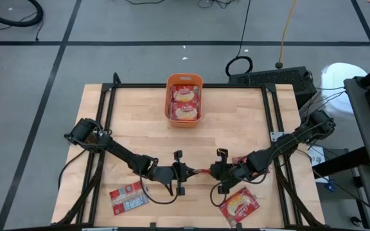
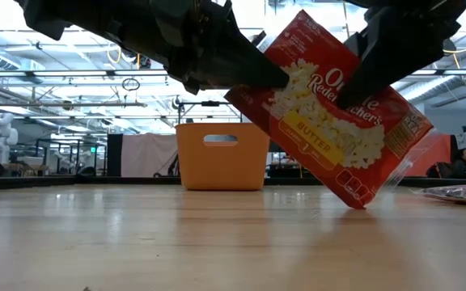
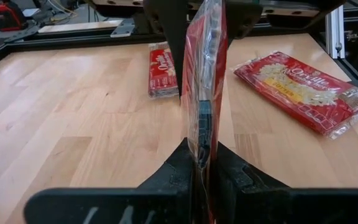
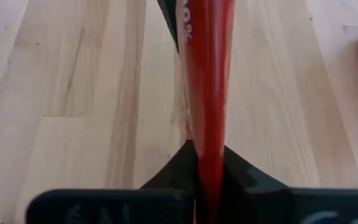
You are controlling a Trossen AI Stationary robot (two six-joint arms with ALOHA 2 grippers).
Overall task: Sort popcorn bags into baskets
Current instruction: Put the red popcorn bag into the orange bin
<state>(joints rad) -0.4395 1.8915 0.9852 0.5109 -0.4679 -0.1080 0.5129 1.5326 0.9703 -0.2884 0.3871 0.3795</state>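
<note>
left gripper (image 1: pixel 186 172): clamped on popcorn bag (image 2: pixel 330 121) | right gripper (image 1: pixel 214 171): clamped on its opposite end | bag: edge-up between them

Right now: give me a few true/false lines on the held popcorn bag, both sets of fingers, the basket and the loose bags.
1. Both arms grip one popcorn bag in mid-air. True: left gripper and right gripper have their fingers shut on it.
2. The held bag lies flat on the table. False: it hangs tilted, clear of the wood.
3. The orange basket is empty. False: bags already lie inside.
4. Loose bags lie on the table, near the front edge. True: one front left, one front right.
5. The basket stands at the table's front edge. False: it stands at the far edge.
</note>
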